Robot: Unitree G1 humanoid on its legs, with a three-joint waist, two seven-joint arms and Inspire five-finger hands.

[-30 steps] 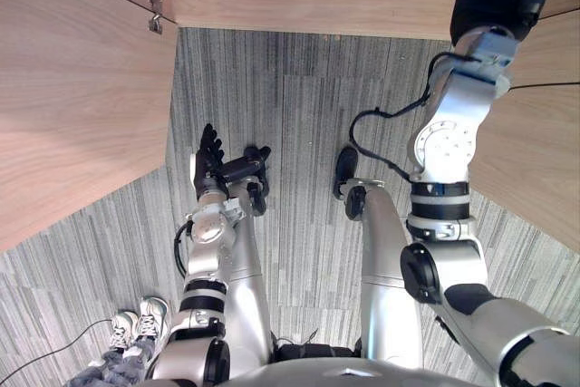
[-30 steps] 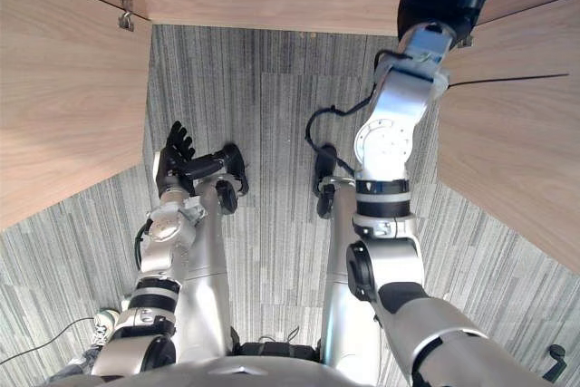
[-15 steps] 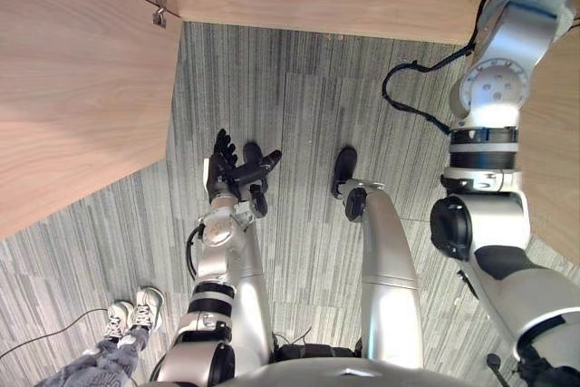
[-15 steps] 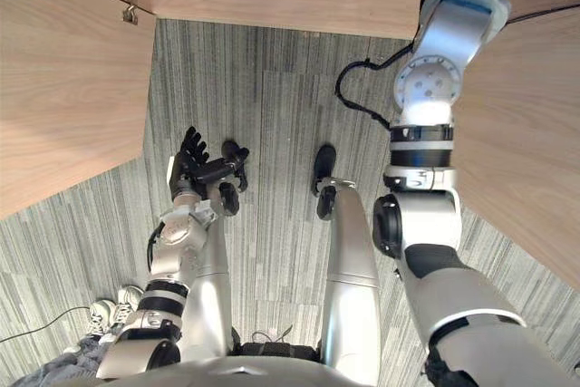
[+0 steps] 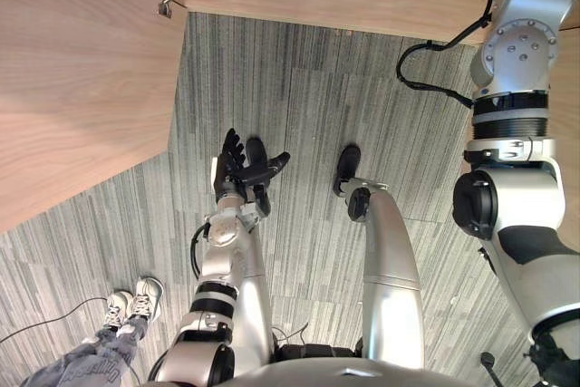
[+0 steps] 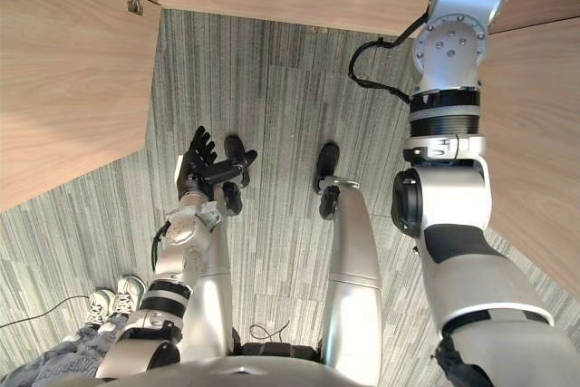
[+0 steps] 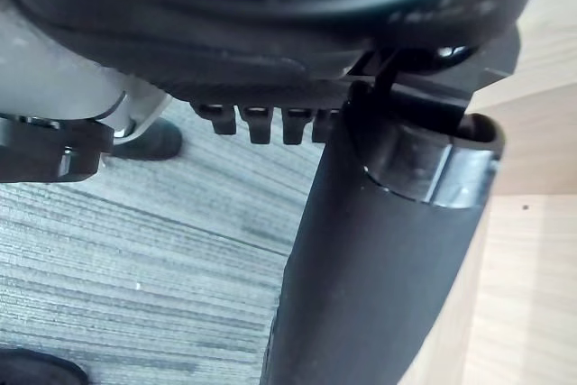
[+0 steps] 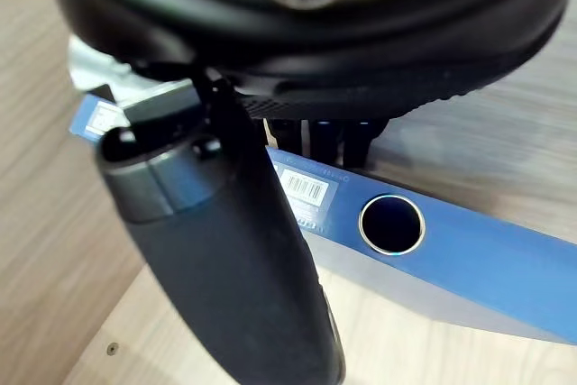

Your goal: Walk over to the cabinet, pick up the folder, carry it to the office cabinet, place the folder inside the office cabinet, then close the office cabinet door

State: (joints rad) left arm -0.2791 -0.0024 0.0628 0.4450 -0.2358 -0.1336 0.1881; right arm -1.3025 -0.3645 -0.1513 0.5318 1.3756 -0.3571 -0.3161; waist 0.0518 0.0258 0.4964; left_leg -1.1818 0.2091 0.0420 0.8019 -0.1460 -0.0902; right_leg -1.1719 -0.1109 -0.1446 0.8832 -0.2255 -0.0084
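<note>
A: Where was the folder?
B: The blue folder (image 8: pixel 469 259) lay on the cabinet shelf (image 8: pixel 406 362), just past the straight fingers of the right hand (image 8: pixel 406 42).
A: And the left hand (image 5: pixel 231 172)?
B: Relaxed, holding nothing.

Barcode label (image 8: pixel 306 188) on folder (image 8: pixel 505 263), illegible

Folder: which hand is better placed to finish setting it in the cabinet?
Right. The right hand is up at the blue folder, which rests on the cabinet's wooden shelf. The left hand hangs open low over the carpet, apart from it.
</note>
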